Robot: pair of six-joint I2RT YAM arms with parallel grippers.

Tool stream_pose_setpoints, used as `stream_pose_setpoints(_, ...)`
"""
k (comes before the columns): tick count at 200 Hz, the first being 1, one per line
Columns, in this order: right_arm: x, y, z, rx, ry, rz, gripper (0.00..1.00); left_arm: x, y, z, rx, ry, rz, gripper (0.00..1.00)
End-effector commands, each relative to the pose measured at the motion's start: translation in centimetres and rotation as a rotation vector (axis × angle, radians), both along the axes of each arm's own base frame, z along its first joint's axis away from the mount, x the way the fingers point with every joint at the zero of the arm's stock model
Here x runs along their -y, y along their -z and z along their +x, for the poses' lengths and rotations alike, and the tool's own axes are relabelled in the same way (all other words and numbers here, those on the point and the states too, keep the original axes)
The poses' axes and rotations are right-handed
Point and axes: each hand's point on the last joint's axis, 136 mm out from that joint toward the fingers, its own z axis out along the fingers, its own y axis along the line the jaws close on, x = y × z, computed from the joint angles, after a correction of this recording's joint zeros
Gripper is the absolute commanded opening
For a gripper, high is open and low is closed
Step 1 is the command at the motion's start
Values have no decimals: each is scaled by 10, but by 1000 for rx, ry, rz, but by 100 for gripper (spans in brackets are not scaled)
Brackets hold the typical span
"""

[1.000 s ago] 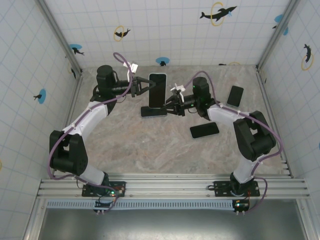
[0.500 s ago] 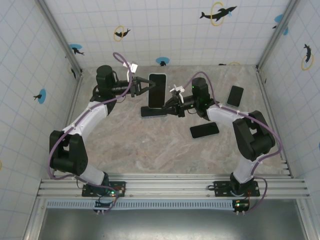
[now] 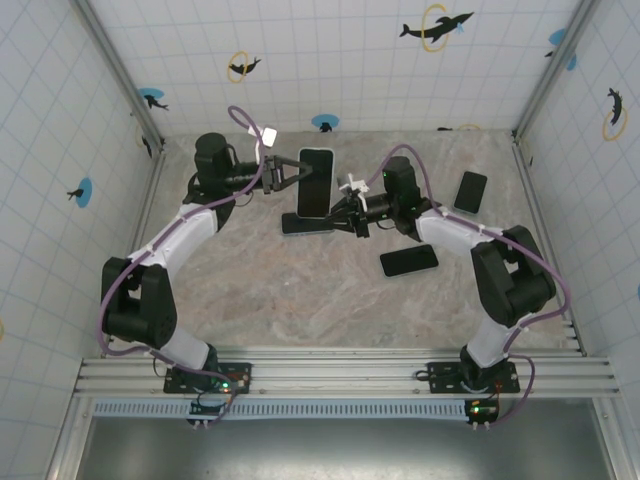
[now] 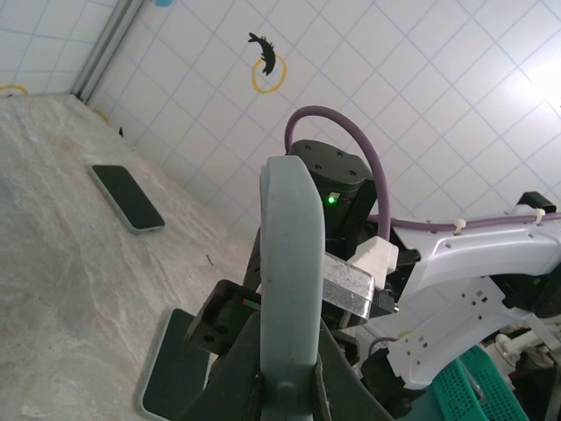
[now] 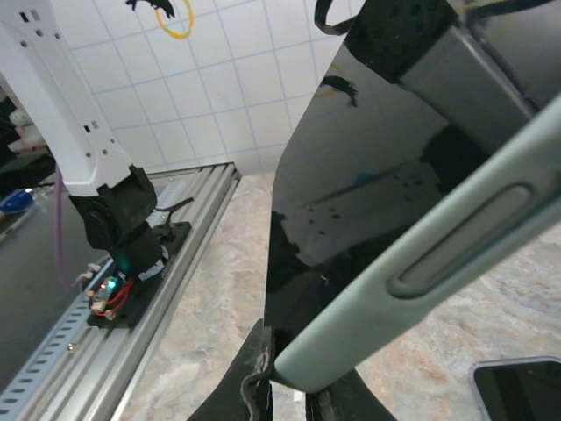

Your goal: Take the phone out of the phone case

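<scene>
The left gripper (image 3: 297,174) clenches the phone case (image 4: 289,263) above the desk (image 3: 300,290). The right gripper (image 3: 333,212) pinches its lower corner.

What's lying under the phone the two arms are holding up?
Another dark phone lies flat on the table; the held phone and right gripper cover part of it.

The marbled table (image 3: 300,300) bears a centre phone (image 3: 308,224), a right phone (image 3: 409,260), a far-right phone (image 3: 470,191).
</scene>
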Motion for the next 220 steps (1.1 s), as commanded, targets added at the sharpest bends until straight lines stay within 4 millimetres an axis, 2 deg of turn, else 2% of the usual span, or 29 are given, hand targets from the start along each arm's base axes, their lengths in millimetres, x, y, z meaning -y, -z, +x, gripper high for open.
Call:
stream_pose_setpoints(1, 4, -20, 44, 166, 180, -11, 0, 9, -16, -30, -65, 91, -13, 0)
stream_pose_setpoints(31, 5, -23, 49, 190, 205, -11, 0, 12, -18, -32, -64, 101, -23, 0)
stream_pose_setpoints(61, 3, -32, 45, 178, 189, 17, 0, 15, -20, -34, -57, 116, -25, 0)
stream_pose_setpoints(106, 7, -31, 57, 240, 292, -2, 0, 19, -24, -37, -62, 131, -40, 0)
stream_pose_setpoints(151, 12, -51, 37, 184, 214, 101, 1, 20, -17, -27, -60, 83, -28, 0)
stream_pose_setpoints(168, 14, -56, 27, 161, 184, 129, 7, 21, -13, -22, -56, 62, -14, 0)
stream_pose_setpoints(191, 15, -61, 14, 126, 130, 147, 26, 21, -8, -15, -65, 42, -7, 0)
stream_pose_setpoints(220, 14, -62, 9, 86, 108, 146, 31, 21, -11, -11, -59, 29, -16, 0)
